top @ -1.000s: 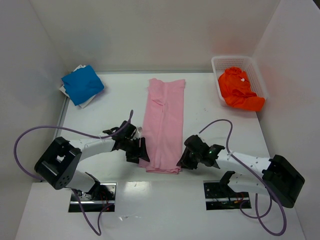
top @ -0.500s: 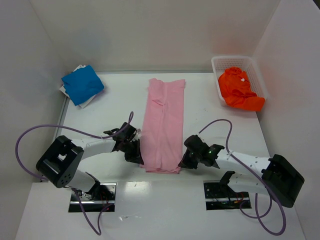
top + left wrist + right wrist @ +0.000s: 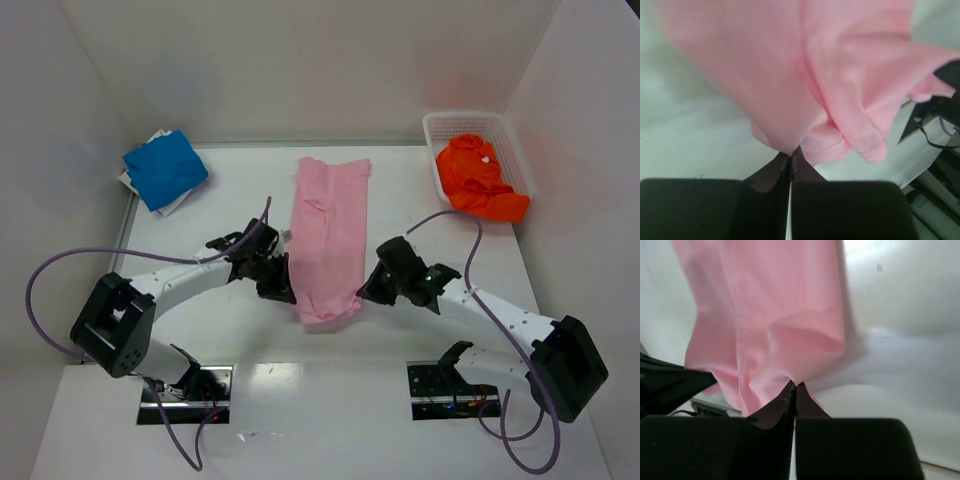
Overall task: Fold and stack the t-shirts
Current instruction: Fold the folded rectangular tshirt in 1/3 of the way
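The table (image 3: 410, 200) is carrying everything here. The pink shirt (image 3: 328, 225) is lying down the middle of it as a long narrow strip. Its far end is lying flat and its near end is bunching up off the surface where you're gripping it. The basket (image 3: 470, 117) is sitting in the far right corner with the orange shirt (image 3: 478, 185) heaped inside and hanging over the near rim. The blue shirt (image 3: 165, 168) is sitting folded in the far left corner, well apart from the pink one.

Your left claw (image 3: 284, 290) is pinching the near left corner of the pink shirt, and your right claw (image 3: 370, 288) is pinching the near right corner. In both wrist views the jaws are pressing fully together with only thin cloth between the tips. Can't really tell if you're catching every layer or just the top ones, since the wrist cameras are sitting too close.

Handling-wise, it's looking light, soft and floppy, and the hem is sagging between the two claws. Corners are the right place to be holding. I'm guessing you're heading for the far end, so hold the claws level and spread apart or that edge is going to droop and crease.
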